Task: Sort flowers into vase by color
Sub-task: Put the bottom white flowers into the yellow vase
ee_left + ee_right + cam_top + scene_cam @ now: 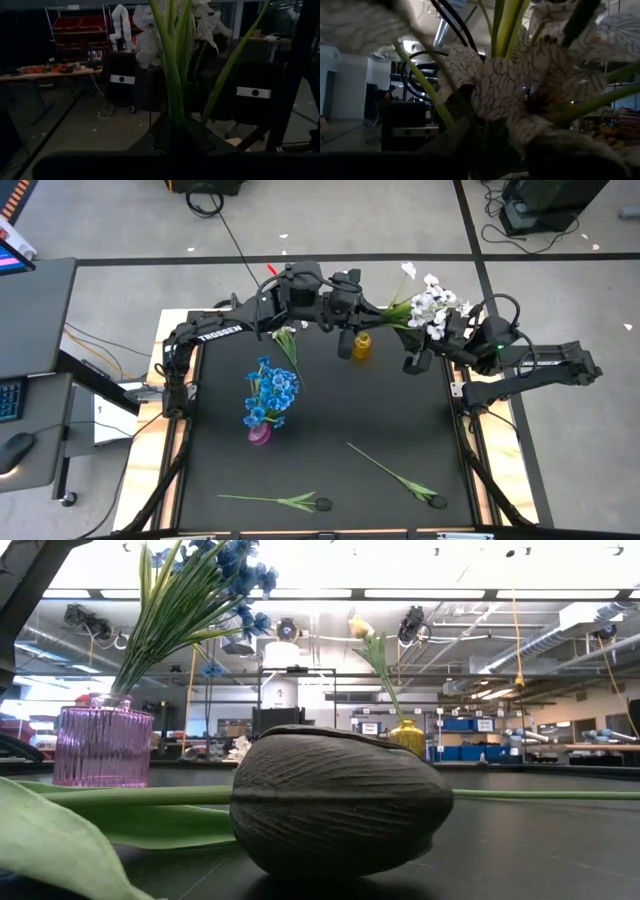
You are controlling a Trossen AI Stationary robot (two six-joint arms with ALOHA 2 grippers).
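A spray of white flowers [432, 305] hangs in the air over the table's far right, beside a small yellow vase [361, 346]. My left gripper [368, 305] reaches in from the left and is shut on its green stems [172, 100]. My right gripper [450, 335] sits right at the blossoms [520, 90], which fill its wrist view. The yellow vase [407, 735] holds one pale tulip [360, 628]. A purple vase [259, 434] holds the blue flowers [270, 392]. Two tulips [290, 500] [395, 470] with dark-looking buds lie flat near the front edge. My left gripper pinches the bundle of green stems [175, 120] between its two fingers, well below the blossoms. The fingers come level from the table's left. The stems run on past the fingertips to the white blossoms [150, 45]. The spray is lifted clear of the table.
One lying tulip's bud [340, 800] and leaf [60, 830] fill the low view's foreground. The black table top [330, 420] lies bare between the vases and the lying tulips. A desk with a keyboard [20, 395] stands off the table's left.
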